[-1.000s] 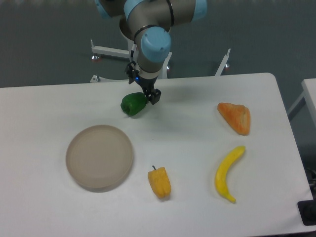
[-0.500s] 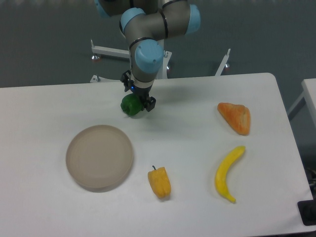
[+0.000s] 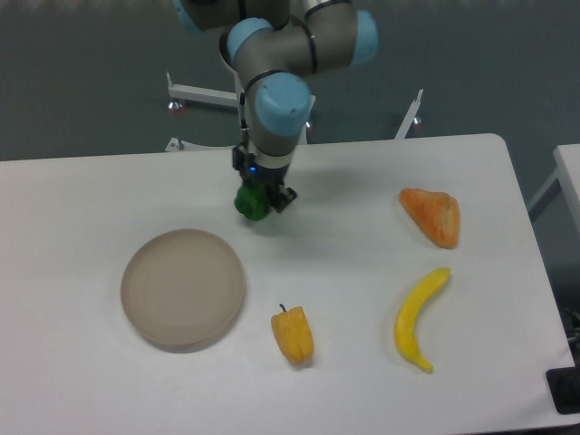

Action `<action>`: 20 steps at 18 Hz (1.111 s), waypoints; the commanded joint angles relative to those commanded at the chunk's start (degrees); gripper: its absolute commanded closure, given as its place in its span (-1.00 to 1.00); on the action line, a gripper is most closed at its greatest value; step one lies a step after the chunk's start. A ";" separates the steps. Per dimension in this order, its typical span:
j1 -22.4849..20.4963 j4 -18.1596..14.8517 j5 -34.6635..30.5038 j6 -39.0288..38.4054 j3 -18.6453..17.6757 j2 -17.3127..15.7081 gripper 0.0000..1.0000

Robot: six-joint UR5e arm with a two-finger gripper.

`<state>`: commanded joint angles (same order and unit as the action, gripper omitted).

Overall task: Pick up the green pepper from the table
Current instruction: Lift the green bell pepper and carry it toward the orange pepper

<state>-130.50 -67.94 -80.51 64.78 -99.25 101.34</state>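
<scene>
Now the black two-finger gripper (image 3: 261, 201) is clamped around the small glossy dark-green pepper (image 3: 250, 204), upper centre of frame, over the white matte table (image 3: 362, 299).

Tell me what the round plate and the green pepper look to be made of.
Round plate: beige, matte, probably plastic or ceramic; no glare, soft uniform tone. Green pepper: dark green and smooth, likely a plastic toy; mostly hidden by the gripper, so uncertain.

Above the large white rectangular table (image 3: 91, 190), the small glossy green pepper (image 3: 251, 203) is held in the gripper behind the round beige plate (image 3: 183, 288). Right of the plate lies the yellow-orange pepper (image 3: 293, 334), then the curved yellow banana (image 3: 419, 317).
</scene>
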 joint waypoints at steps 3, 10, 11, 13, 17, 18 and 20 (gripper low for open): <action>-4.83 -0.78 -0.18 0.17 5.28 1.58 0.90; -5.11 -15.89 -5.97 6.76 24.96 11.77 0.89; -5.11 -16.43 -6.59 7.72 26.20 12.39 0.87; -5.03 -15.74 -8.61 10.01 25.60 12.48 0.85; -5.02 -15.73 -11.15 18.43 24.72 12.40 0.82; -5.11 -15.82 -11.42 20.02 24.63 12.40 0.81; -5.11 -15.82 -11.51 20.39 24.80 12.40 0.81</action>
<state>-135.62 -83.76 -92.02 85.17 -74.44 113.73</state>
